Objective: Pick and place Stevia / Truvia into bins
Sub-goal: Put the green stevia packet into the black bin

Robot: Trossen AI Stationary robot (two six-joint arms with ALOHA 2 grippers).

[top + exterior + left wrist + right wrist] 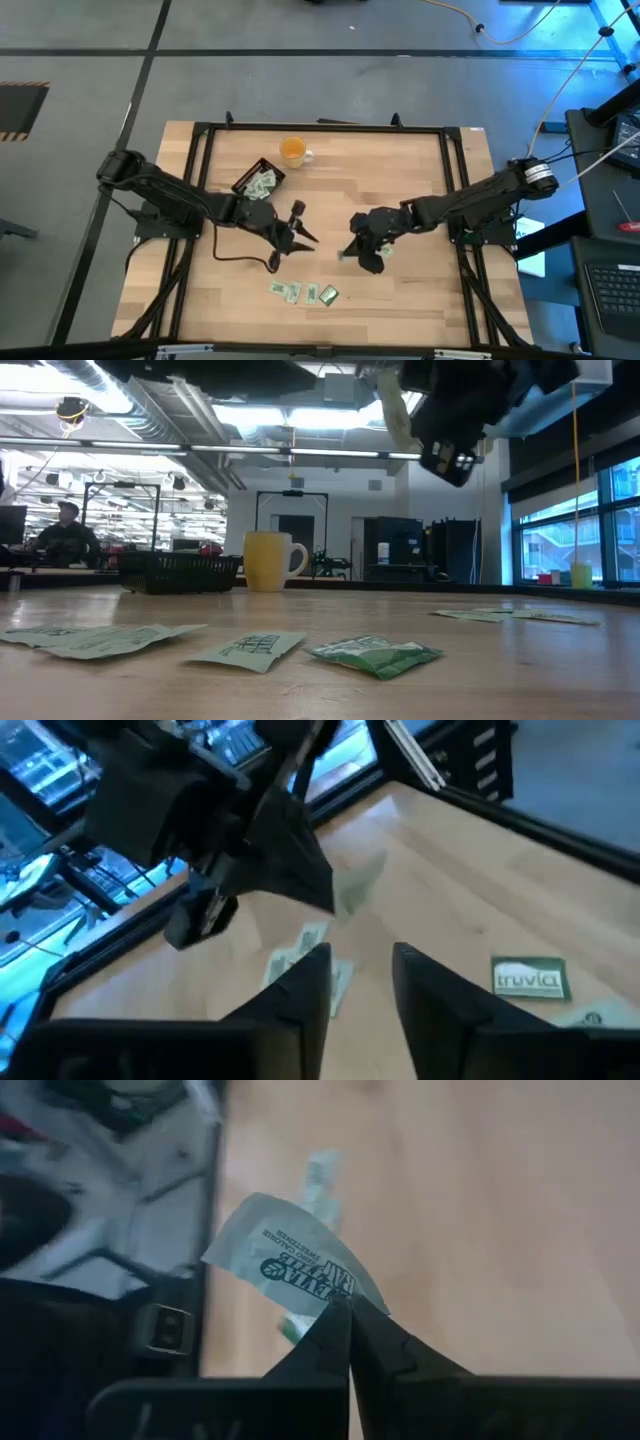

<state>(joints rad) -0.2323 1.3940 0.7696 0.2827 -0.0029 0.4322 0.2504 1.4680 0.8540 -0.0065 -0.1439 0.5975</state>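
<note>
The right pincer (349, 1312) is clamped on the corner of a Stevia sachet (292, 1262) whose print reads "STEVIA" and "IN THE RAW" (the smaller lines are too fine to read), lifted above the table (400, 180). The left pincer (360, 975) stands open and empty; well to the right of its fingertips lies a sachet marked "truvia" (530, 978), with more blurred sachets (300, 948) ahead. Behind the left pincer sits the black tray (259, 181) with sachets inside, and a yellow cup (292, 151) beside it.
</note>
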